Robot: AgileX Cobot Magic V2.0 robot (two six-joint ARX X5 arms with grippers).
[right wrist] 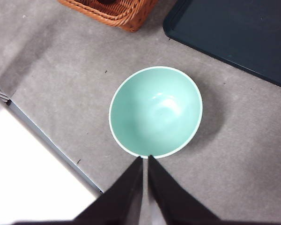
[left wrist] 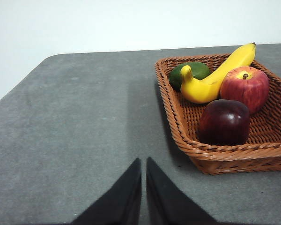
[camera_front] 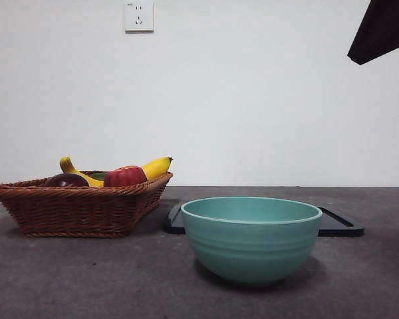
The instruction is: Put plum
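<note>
The plum (left wrist: 224,122), dark maroon and glossy, lies in a brown wicker basket (left wrist: 210,157) beside a red apple (left wrist: 245,87), a banana (left wrist: 214,77) and a green fruit (left wrist: 192,72). In the front view the plum (camera_front: 66,180) shows at the basket's (camera_front: 80,209) left. My left gripper (left wrist: 144,164) is shut and empty over bare table, apart from the basket. My right gripper (right wrist: 145,161) is shut and empty, high above the near rim of an empty teal bowl (right wrist: 155,110), which stands at the front centre (camera_front: 251,239).
A black tray (camera_front: 339,224) lies flat behind the bowl, also in the right wrist view (right wrist: 234,33). A dark arm tip (camera_front: 382,30) shows at the top right. The table's edge (right wrist: 51,140) runs near the bowl. A wall socket (camera_front: 138,15) is behind.
</note>
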